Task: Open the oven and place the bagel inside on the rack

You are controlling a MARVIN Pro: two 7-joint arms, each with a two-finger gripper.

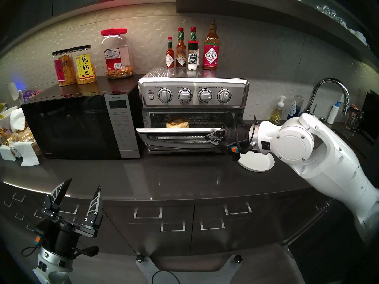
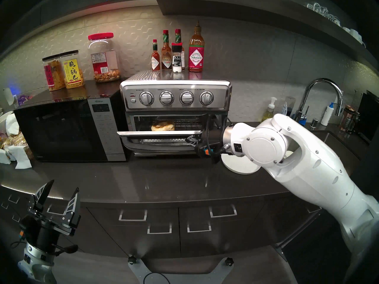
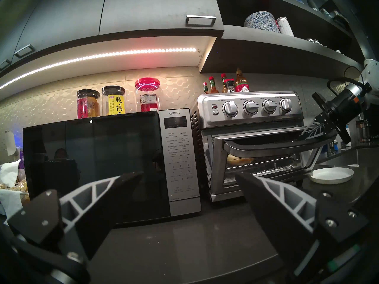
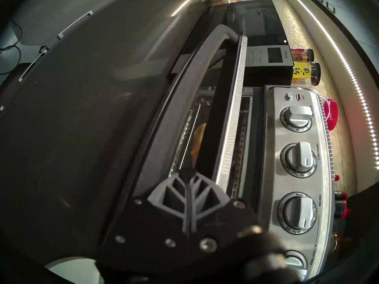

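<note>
Nearest the robot, low at its left, the left gripper (image 1: 79,192) hangs above the dark countertop (image 1: 164,175) with fingers spread wide, holding nothing. Farther on, the right gripper (image 1: 209,137) has its fingers pressed flat together, tips against the right end of the oven door (image 1: 174,130), which stands half raised. Beyond it, inside the oven (image 1: 192,93), the bagel (image 1: 177,123) lies on the rack (image 1: 205,121), left of centre. A white plate (image 1: 258,162) sits beside the oven, under the right arm.

Both head views look down on the oven (image 1: 193,111); left wrist faces it low, right wrist close
</note>
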